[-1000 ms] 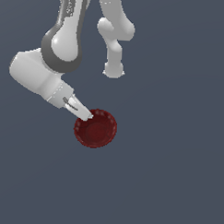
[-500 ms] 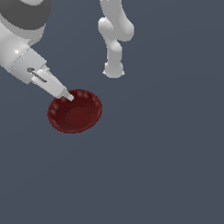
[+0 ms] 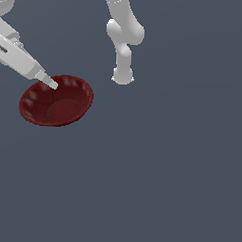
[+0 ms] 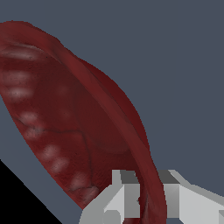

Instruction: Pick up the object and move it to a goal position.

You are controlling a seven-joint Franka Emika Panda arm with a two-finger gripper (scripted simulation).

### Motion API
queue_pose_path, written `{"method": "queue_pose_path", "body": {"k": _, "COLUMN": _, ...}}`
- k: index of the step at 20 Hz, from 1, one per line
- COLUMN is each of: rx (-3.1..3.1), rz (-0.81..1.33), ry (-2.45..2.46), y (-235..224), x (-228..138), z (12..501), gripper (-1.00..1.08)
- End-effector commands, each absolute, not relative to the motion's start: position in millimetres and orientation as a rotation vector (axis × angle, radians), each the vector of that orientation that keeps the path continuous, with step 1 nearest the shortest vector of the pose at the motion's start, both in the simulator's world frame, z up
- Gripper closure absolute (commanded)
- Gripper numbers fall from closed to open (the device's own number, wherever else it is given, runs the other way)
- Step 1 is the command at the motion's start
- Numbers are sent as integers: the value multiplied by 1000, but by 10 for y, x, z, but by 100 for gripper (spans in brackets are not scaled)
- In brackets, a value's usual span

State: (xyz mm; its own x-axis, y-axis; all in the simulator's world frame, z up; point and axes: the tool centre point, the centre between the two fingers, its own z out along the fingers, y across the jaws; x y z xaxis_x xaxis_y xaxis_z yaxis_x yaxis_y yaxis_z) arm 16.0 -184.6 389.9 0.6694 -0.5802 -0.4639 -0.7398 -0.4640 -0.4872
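In the exterior view, the dark red bowl [image 3: 56,101] sits toward the exterior view's left, a little above mid-height, tilted so that its glossy inside and dimpled, scalloped rim face the camera. The gripper [image 3: 51,82] reaches in from the upper left corner on a white arm and meets the bowl at the upper part of its rim; one pale fingertip [image 3: 50,82] shows over the inside of the bowl, just below the rim. The flat dark grey floor [image 3: 165,170] fills the rest of the picture, and whether the bowl touches it cannot be told from here. A second white arm segment [image 3: 124,38] hangs down near the top centre, well apart from the bowl.

In the wrist view, the bowl [image 4: 65,118] fills the left and middle of the frame, seen at a slant with its inside in view. Its rim runs down between the two grey fingers [image 4: 122,199], which are closed on it, one on each side of the wall.
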Motion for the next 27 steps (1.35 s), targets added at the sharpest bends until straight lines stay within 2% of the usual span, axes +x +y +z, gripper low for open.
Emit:
{"method": "queue_pose_path", "body": {"k": 1, "rx": -2205, "rz": 302, "ry": 1011, "y": -1918, "x": 171, "z": 4062, "gripper": 108}}
{"method": "queue_pose_path", "body": {"k": 13, "rx": -2201, "rz": 301, "ry": 1008, "y": -2159, "x": 223, "z": 4531, "gripper": 108}}
{"method": "queue_pose_path", "body": {"k": 27, "rx": -2199, "rz": 300, "ry": 1007, "y": -2225, "x": 248, "z": 4660, "gripper": 108}}
